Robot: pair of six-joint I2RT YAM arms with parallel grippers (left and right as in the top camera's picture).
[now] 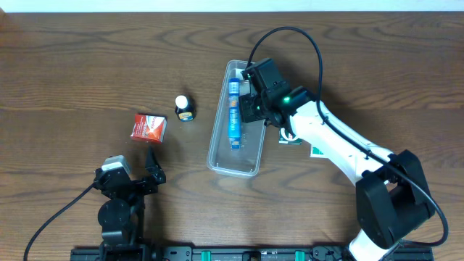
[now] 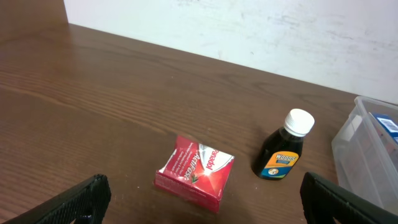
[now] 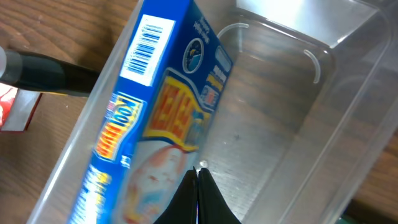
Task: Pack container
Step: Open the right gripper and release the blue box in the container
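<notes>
Overhead's straight down over the dark brown wooden bench (image 1: pixel 72 58), left wrist low looking across it, right wrist close up inside the clear rectangular plastic tub (image 3: pixel 348 93) all 3 catch.

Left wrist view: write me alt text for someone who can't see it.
A small red box and a dark bottle with a white cap sit apart on a brown wooden table, framed by the open left gripper. The corner of the clear container shows at the right edge, with a white wall behind.
</notes>
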